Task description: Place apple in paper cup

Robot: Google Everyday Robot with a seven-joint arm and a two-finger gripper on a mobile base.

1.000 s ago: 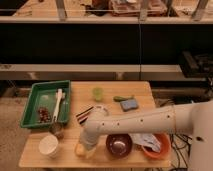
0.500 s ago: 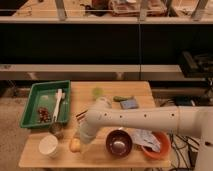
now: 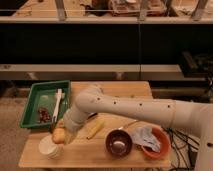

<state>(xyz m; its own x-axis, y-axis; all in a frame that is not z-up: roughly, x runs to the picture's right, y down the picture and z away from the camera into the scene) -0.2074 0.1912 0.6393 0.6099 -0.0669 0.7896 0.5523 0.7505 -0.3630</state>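
Nearest, the short white paper cup (image 3: pixel 49 148) stands on the wooden tabletop (image 3: pixel 95 154). Just beside its rim sits the small yellow-orange apple (image 3: pixel 59 135), with the gripper (image 3: pixel 65 131) down around it; it clamps the fruit. Judged as the transfer step: next, carry the apple over the cup's mouth and release. Beyond lies a green tray (image 3: pixel 31 105).

Lab/workshop: dark shelving racks (image 3: pixel 100 45), wooden test table (image 3: pixel 100 155), gripper (image 3: pixel 62 132) over it.
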